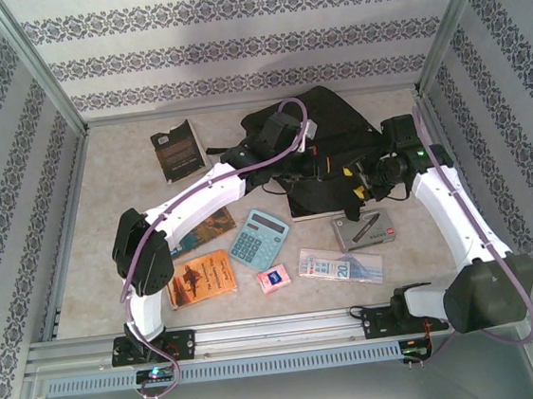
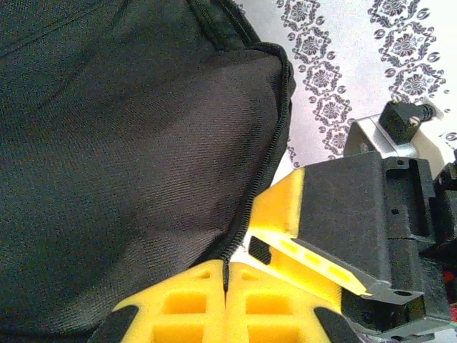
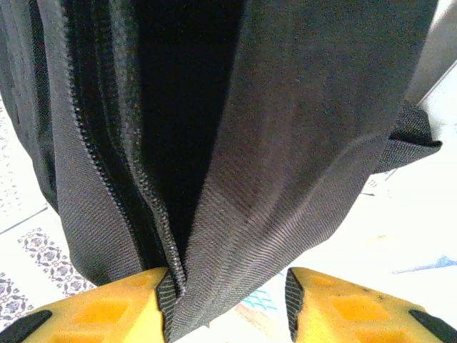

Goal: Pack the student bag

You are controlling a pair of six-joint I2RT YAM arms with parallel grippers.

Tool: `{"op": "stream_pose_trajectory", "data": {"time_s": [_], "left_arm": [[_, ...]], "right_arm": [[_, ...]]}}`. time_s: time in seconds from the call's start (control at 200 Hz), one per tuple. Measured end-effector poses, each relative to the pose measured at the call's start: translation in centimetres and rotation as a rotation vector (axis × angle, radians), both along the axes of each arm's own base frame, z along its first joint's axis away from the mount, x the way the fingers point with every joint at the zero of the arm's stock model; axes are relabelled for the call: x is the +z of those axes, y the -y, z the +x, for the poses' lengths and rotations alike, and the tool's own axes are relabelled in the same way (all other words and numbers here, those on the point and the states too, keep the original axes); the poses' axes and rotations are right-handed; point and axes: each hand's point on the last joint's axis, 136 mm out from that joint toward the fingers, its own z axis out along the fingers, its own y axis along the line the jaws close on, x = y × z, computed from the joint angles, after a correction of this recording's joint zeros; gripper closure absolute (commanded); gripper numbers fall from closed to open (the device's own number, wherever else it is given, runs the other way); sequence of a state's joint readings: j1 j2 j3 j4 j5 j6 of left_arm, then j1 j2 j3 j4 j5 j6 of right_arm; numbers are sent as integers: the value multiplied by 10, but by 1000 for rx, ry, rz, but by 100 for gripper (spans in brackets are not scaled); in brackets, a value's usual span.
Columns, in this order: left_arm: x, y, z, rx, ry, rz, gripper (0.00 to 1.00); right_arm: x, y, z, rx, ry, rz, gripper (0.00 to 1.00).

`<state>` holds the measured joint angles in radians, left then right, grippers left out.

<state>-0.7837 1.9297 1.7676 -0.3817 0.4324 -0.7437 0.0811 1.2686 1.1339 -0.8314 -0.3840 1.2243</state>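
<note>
While working outward from the arm bases, logged an orange book [image 1: 200, 278] on the desk [image 1: 104, 193], well to the left of the left end effector [image 2: 225, 307] and nearer than it. Noted a pink packet [image 1: 274, 279] and a flat printed packet [image 1: 340, 266] side by side, not touching, well short of the right end effector [image 3: 228, 314] on its near side.

Next out, found a blue calculator [image 1: 258, 237] between the orange book and the left end effector. Found a second book [image 1: 217, 226] just left of it, partly under the left arm [image 1: 199, 192]. Marked a grey case [image 1: 365, 230] near the right end effector, on its near side. Spotted a dark flat book [image 1: 316, 199] just short of both end effectors, far edge under the student bag [image 1: 329, 117].

Found left end effector clamped fully closed, yellow pads [image 2: 178, 307] pressed together on the bag's zipper edge. Saw one yellow finger [image 2: 282, 211] of the right end effector just beside those pads.

Found right end effector partly parted, a medium gap. Noted bag fabric hanging between its fingers [image 3: 107, 307], touching one and clear of the other; no grip seen.

Placed the student bag slumped on the desk at both end effectors and spreading beyond them toward the far wall.

Farther out, logged a dark-covered book [image 1: 177, 150] well to the left of the left end effector.
</note>
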Motion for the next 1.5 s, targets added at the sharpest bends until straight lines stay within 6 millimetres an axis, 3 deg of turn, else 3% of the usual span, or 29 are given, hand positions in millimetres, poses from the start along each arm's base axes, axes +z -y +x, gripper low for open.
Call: {"op": "stream_pose_trajectory", "data": {"time_s": [0.26,0.46,0.764,0.959,1.159,1.499], "left_arm": [[-3,-2,0,6,-6,13,100],[-3,-2,0,6,-6,13,100],[-4,-2,0,6,-7,13,100],[-5,-2,0,6,-8,16,100],[-15,-6,0,17,-17,39,100],[-36,-44,-2,79,-46,88,100]], "right_arm": [[-4,-19,9,46,19,6,68],[-5,-22,9,58,21,7,57],[-3,-29,8,58,15,26,59],[-5,-36,7,55,0,41,70],[-16,-38,4,74,-32,30,100],[-26,-36,-4,146,-59,-25,100]]}}
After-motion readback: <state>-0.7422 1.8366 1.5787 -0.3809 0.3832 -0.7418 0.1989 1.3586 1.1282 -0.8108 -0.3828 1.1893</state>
